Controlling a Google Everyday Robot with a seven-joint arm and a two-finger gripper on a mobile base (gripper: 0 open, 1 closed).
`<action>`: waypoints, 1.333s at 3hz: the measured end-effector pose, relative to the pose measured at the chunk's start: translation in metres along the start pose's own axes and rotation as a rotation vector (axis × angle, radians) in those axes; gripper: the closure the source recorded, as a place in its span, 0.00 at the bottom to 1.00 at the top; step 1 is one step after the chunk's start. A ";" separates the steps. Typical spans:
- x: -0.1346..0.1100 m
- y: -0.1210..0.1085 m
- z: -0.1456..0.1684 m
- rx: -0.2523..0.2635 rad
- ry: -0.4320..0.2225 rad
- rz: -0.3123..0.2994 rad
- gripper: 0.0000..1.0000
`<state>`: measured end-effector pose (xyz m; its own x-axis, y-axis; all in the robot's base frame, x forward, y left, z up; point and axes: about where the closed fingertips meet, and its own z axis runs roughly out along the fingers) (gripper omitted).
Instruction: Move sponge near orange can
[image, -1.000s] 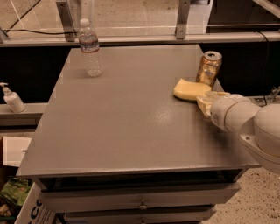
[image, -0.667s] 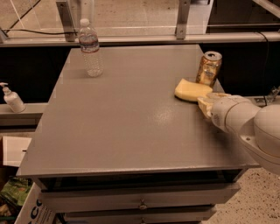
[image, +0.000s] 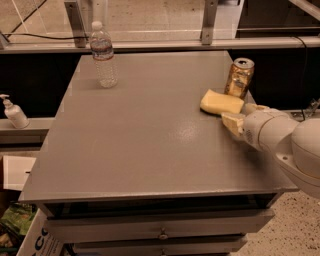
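Observation:
The pale yellow sponge (image: 220, 102) lies flat on the grey table (image: 145, 135) near its right edge. The orange can (image: 239, 77) stands upright just behind and to the right of the sponge, very close to it. My gripper (image: 244, 115) is just in front and to the right of the sponge, low over the table. Its pale padded fingers (image: 233, 123) are spread apart and hold nothing. One fingertip is beside the sponge's near right corner.
A clear plastic water bottle (image: 103, 55) stands at the table's far left. A soap pump bottle (image: 14, 113) sits on a lower shelf to the left. The table has drawers (image: 160, 232) at the front and a rail behind.
The gripper has stayed about where it was and opened its fingers wide beside the sponge. The sponge has shifted slightly to the right; the can has not moved.

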<state>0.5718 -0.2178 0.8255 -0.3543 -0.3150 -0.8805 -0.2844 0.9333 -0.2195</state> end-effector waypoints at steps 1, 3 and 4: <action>-0.001 -0.002 -0.002 0.001 0.001 0.001 0.00; -0.004 -0.004 -0.004 0.001 -0.004 -0.001 0.00; -0.040 -0.011 -0.006 -0.030 -0.070 -0.020 0.00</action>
<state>0.5832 -0.2165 0.8655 -0.2859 -0.3195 -0.9034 -0.3173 0.9212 -0.2254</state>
